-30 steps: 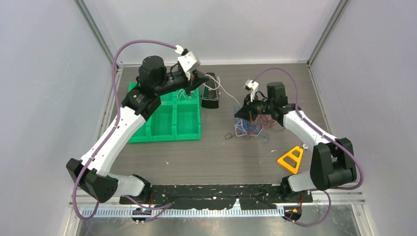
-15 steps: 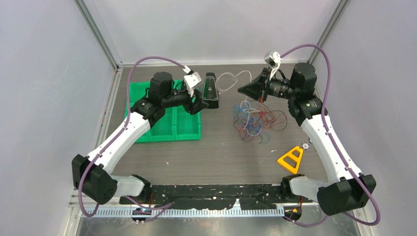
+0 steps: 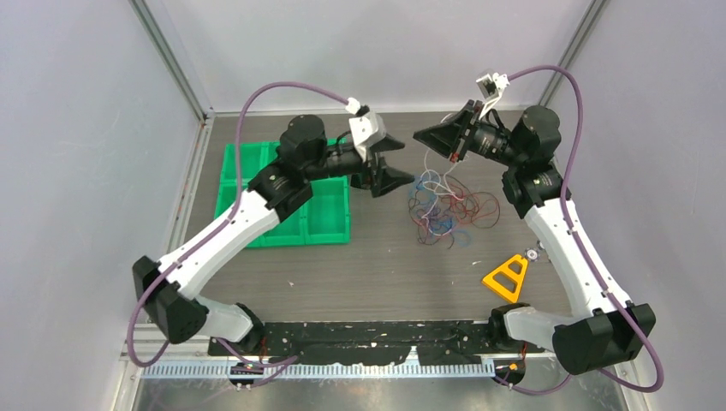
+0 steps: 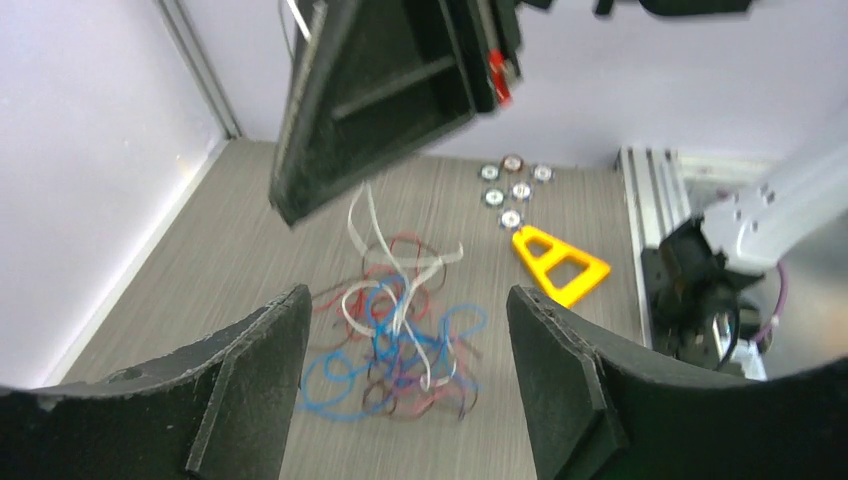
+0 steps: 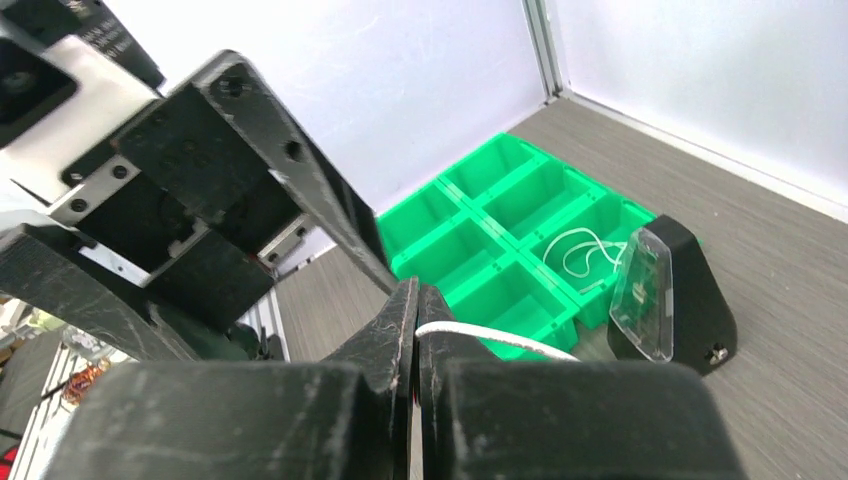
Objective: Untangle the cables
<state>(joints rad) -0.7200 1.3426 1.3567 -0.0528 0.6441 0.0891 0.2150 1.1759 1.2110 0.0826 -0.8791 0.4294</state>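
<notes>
The cables (image 3: pixel 445 205) lie in a loose tangle of red, blue, white and dark loops on the table; the left wrist view shows the cables (image 4: pixel 400 340) below and beyond my open fingers. My right gripper (image 3: pixel 419 137) hangs above the pile's back edge. The right gripper (image 5: pixel 417 295) is shut on a white cable (image 5: pixel 490 338), which drops from it toward the tangle as a white strand (image 4: pixel 365 215). My left gripper (image 3: pixel 402 163) is open and empty, facing the right one just left of the pile. Another white cable (image 5: pixel 580 250) lies in a tray compartment.
A green compartment tray (image 3: pixel 330 227) sits at the left. A black wedge with a clear face (image 5: pixel 670 290) stands beside the tray (image 5: pixel 500 230). A yellow triangle (image 3: pixel 507 276) lies front right, with several small round parts (image 4: pixel 510 185) near the triangle (image 4: pixel 560 265).
The left gripper has opened and swung right, from over the tray to beside the pile. The right gripper rose from the tangle toward the back, pulling a white cable up.
</notes>
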